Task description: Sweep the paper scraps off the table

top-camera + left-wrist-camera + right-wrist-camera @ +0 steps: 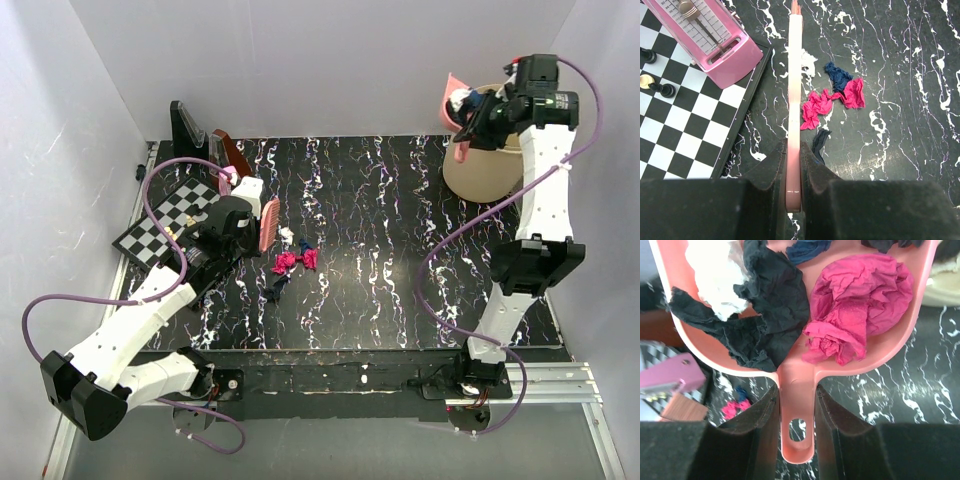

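Note:
Several paper scraps (290, 262), magenta (817, 107), dark blue (838, 75), black and white, lie in a loose cluster on the marbled black table (390, 250), left of centre. My left gripper (794, 150) is shut on the handle of a pink brush (795, 75), whose head (268, 222) stands just left of the cluster. My right gripper (796, 395) is shut on the handle of the pink dustpan (797, 385), held high at the back right (462, 118). The pan carries a magenta wad (860, 300), black paper (760, 315), a white piece and a dark blue one.
A tan round bin (485, 170) sits at the back right corner, under the dustpan. A checkered chessboard (165, 222) with small pieces (662, 89) and a pink metronome (705, 35) lies at the left. A dark stand (187, 125) and a brown object (232, 150) are at the back left.

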Robot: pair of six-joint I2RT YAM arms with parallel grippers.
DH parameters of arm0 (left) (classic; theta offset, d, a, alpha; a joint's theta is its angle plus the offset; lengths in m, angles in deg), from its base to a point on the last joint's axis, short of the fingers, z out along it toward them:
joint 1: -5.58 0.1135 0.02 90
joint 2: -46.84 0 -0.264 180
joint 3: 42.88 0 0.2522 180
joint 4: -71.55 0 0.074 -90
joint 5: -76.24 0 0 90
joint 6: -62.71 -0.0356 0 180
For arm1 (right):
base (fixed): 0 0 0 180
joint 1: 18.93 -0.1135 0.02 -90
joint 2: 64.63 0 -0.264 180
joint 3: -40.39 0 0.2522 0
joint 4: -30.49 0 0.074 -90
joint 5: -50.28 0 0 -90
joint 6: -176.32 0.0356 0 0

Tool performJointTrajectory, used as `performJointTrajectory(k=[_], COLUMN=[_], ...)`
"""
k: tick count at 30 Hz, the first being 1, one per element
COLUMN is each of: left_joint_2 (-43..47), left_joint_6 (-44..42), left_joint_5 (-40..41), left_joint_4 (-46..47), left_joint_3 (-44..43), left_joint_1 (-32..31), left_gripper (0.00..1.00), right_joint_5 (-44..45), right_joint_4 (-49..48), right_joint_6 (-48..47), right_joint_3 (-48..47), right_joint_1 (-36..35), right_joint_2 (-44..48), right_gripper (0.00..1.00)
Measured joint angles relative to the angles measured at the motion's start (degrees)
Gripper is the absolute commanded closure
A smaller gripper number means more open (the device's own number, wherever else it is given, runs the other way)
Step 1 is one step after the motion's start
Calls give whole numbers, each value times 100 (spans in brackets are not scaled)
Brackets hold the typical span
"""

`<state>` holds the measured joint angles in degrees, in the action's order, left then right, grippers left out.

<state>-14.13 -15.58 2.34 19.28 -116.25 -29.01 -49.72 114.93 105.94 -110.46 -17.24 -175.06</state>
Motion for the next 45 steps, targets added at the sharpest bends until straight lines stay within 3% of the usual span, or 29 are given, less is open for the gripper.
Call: performJointTrajectory(k=[12,16,20,27,33,39,45], left_joint_2=[-11,-15,-28,-33,-28,15,68], left_joint_6=[-66,-79,-83,-83,-105,-125,-129], left_joint_5=[90,103,103,96,57,-35,-59], left_joint_4=[15,20,24,42,57,87,92], left_joint_3=[2,2,2,2,15,63,103], left_joint_1=[2,2,2,2,2,2,2], left_gripper=[100,100,100,100,100,100,100], right_joint_5=[-2140,-2686,-3106,-3235,-3163,-3023,-2721], right_joint_4=[-2736,-4262,-6387,-10129,-12664,-13888,-14463], right_joint_6=[1711,2594,3919,6295,7906,8679,9171], right_joint_3=[1117,2356,4024,5873,6092,6220,7010], right_joint_1=[1233,1423,1620,1897,1952,1956,1961], right_joint_2=[94,328,651,675,378,245,20], right_gripper=[99,99,99,99,99,99,99])
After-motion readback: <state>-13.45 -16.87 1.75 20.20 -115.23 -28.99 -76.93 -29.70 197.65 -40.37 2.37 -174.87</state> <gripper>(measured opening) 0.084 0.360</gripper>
